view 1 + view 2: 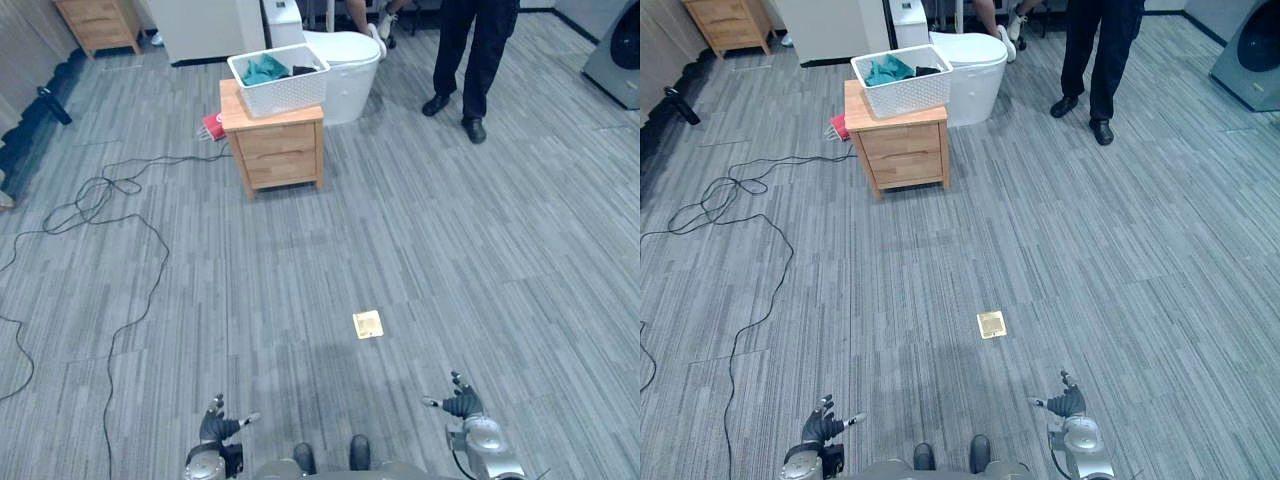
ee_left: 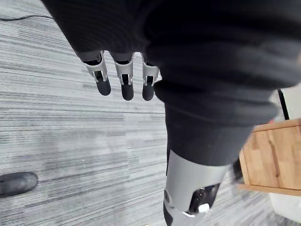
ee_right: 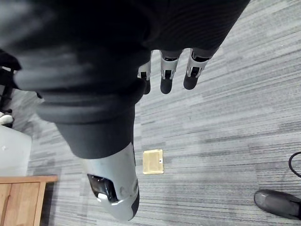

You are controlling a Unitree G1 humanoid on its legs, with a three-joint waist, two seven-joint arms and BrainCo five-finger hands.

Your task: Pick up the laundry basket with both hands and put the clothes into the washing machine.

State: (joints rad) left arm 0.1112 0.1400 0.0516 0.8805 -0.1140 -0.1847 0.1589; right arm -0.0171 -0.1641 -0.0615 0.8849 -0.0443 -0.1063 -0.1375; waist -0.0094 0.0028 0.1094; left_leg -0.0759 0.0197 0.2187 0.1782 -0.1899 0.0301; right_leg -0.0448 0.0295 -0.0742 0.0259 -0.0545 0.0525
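This reads as a test lab dressed up as a home. There's office-style grey carpet floor [image 1: 450, 250], with a brass socket plate [image 1: 368, 324] set in it just ahead, between the left robot hand [image 1: 215, 430] and the right robot hand [image 1: 462, 403]. Well ahead of the left robot hand, a wooden table [image 1: 280, 150] with drawers carries a laundry basket [image 1: 285, 92], and a toilet [image 1: 350, 55] stands on the carpet right behind it. Far beyond the right robot hand sits a washing machine [image 1: 620, 55], with a person [image 1: 475, 50] in dark shoes standing nearby.

Silver, dark-tipped fingers [image 2: 123, 77] under dark ribbed covers [image 2: 211, 61].
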